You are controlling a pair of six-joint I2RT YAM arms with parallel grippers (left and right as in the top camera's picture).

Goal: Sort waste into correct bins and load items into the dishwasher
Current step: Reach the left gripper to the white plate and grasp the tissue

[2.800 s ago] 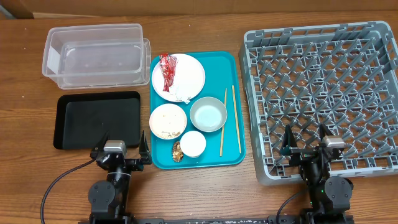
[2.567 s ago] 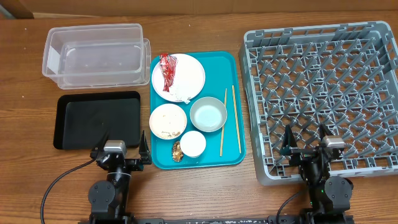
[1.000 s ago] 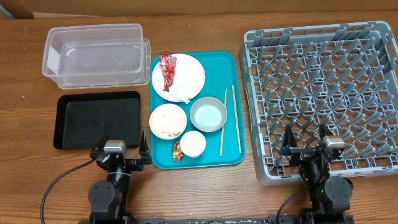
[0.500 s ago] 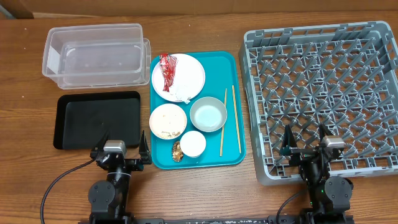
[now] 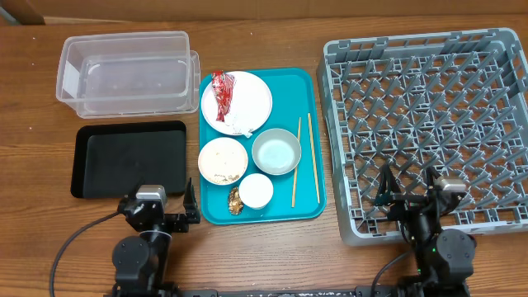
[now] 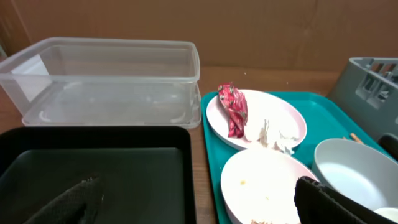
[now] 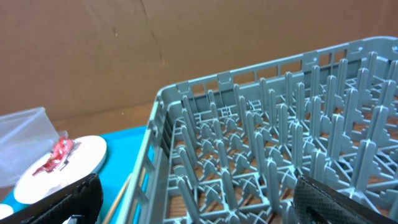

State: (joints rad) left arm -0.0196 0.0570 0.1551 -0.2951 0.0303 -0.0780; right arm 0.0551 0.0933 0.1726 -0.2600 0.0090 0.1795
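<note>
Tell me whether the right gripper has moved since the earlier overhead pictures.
Yes, slightly. The right gripper has shifted a little to the right along the near wall of the rack, which has stayed put. Its jaws are open.

Crinkled red wrapper (image 5: 223,92), white plate (image 5: 257,103), teal tray (image 5: 290,89), black tray (image 5: 132,161), grey lattice rack (image 5: 421,107), seemingly pale-blue bowl (image 5: 276,152).

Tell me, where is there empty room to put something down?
The table is bare in front of the teal tray. The black tray and clear tub hold nothing. The teal tray's left side is crowded with a plate, bowls and cup.
</note>
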